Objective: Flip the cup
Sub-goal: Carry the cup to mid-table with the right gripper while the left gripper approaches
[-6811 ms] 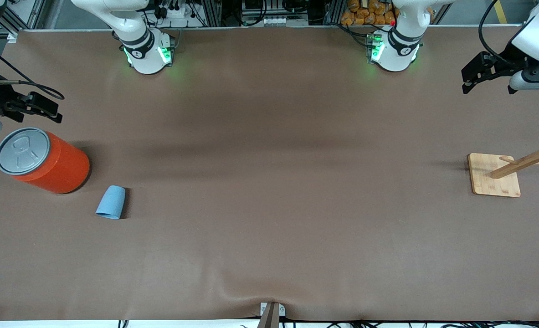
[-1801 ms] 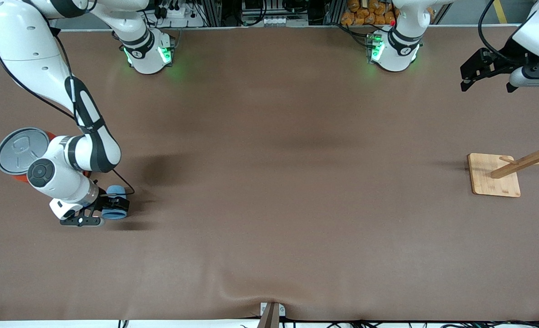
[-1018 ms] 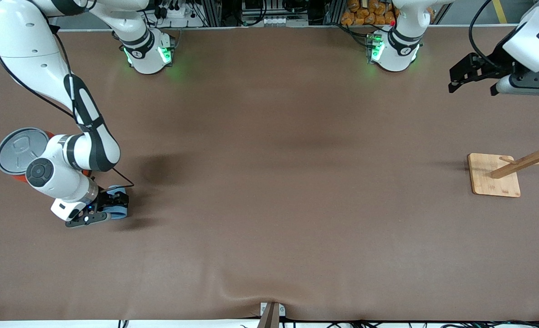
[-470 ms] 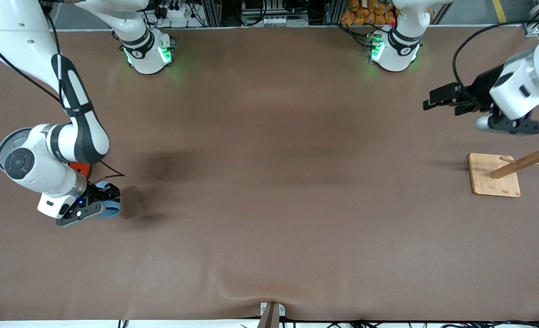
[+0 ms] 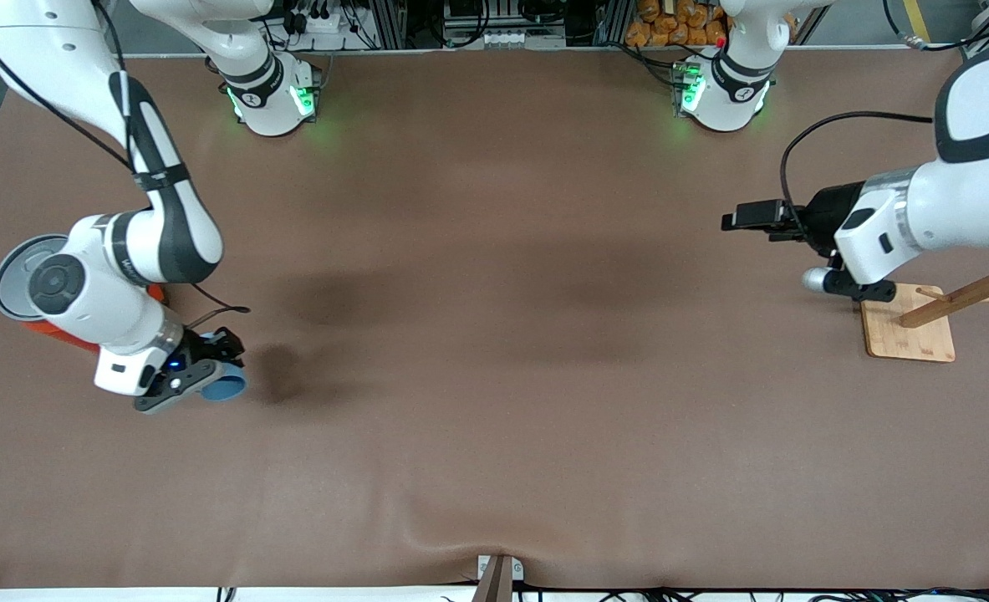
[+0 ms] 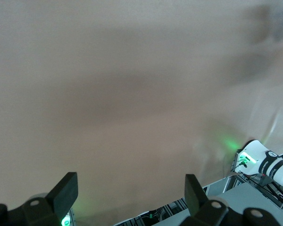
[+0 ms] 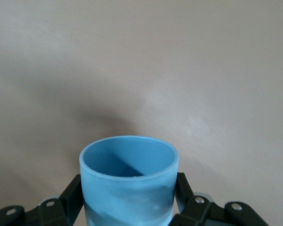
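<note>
The small light-blue cup (image 5: 228,388) is clamped between the fingers of my right gripper (image 5: 210,373), well above the brown table near the right arm's end. In the right wrist view the cup (image 7: 127,197) fills the space between both black fingers (image 7: 71,194), and its darker blue mouth is tilted toward the wrist camera. My left gripper (image 5: 749,216) is open and empty over the table at the left arm's end, close to the wooden rack. In the left wrist view its fingers (image 6: 65,189) stand wide apart over bare table.
The large orange can (image 5: 47,333) with its grey lid (image 5: 7,272) stands beside the cup, mostly hidden by the right arm. A wooden peg rack on a square base (image 5: 908,334) stands at the left arm's end. A brown mat (image 5: 494,334) covers the table.
My right gripper closed on the cup, turned it and lifted it well clear of the table. My left arm swung in from the table's end and now hangs over the table beside the rack.
</note>
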